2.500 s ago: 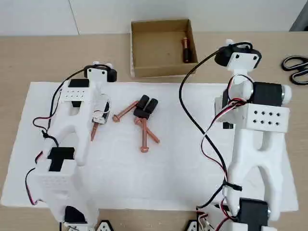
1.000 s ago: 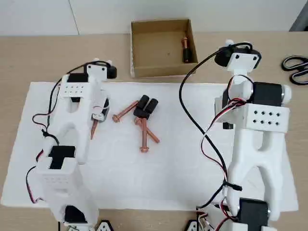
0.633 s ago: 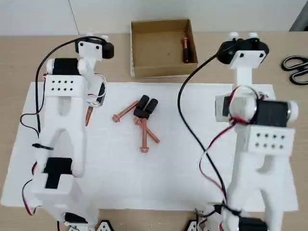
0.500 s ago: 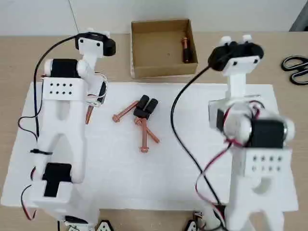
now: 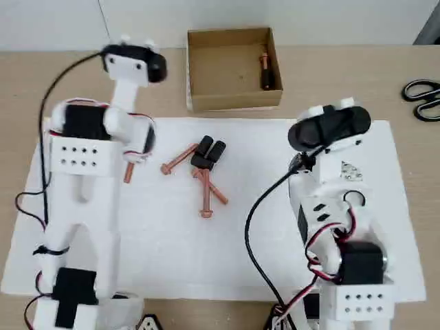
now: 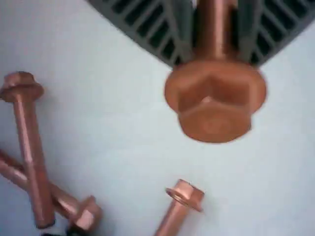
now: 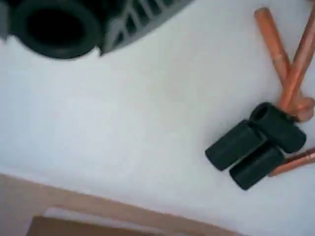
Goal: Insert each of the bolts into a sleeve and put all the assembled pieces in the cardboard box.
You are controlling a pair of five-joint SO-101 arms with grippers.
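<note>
The held bolt [image 6: 214,101], copper-coloured with a flanged hex head, hung above the white mat [image 5: 240,261]. The left gripper [image 6: 214,24] had its fingers clamped on the shank, and the head stood clear of them. It looked stiff, smooth and light for its size. A grip on the plain shank seemed sound, since the round shank would likely roll or twist under a loose hold.

The held sleeve [image 7: 54,29], a short black tube seen end-on, sat in the right gripper [image 7: 59,19], whose fingers appeared closed around its wall. It looked rigid enough to take a firm squeeze across its outside, which would leave the bore free.

Three loose bolts [image 5: 203,196] lay on the mat, two of them crossing. Three loose sleeves [image 5: 217,150] lay bunched together, touching those bolts. With the held pair, that made four bolts and four sleeves still apart.

One assembled piece [image 5: 265,71] lay against the wall of the cardboard box [image 5: 199,69], which stood on the counter [image 5: 20,82] just past the mat's far edge. One pair of scissors [image 5: 423,96] lay well off to the side.
</note>
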